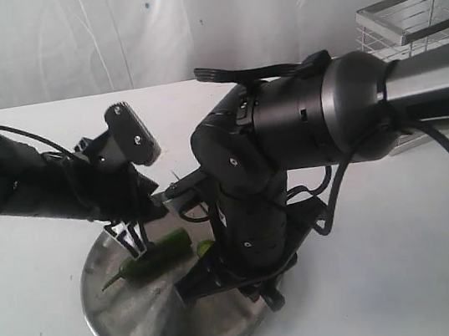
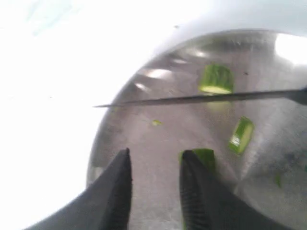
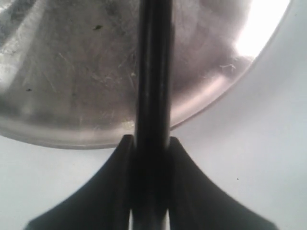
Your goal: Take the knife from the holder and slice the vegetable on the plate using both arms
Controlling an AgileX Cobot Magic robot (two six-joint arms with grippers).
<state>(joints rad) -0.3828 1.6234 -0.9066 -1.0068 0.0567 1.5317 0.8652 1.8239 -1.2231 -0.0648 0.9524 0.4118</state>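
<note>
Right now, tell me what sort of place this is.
Probably a robot test bench, not a real kitchen: a white curtain behind a plain white table, a steel plate of cut vegetable and a wire holder.

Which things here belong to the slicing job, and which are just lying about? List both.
Job: knife, vegetable, cut pieces, plate, holder, left fingers, right fingers.
Just there: table, curtain.
</note>
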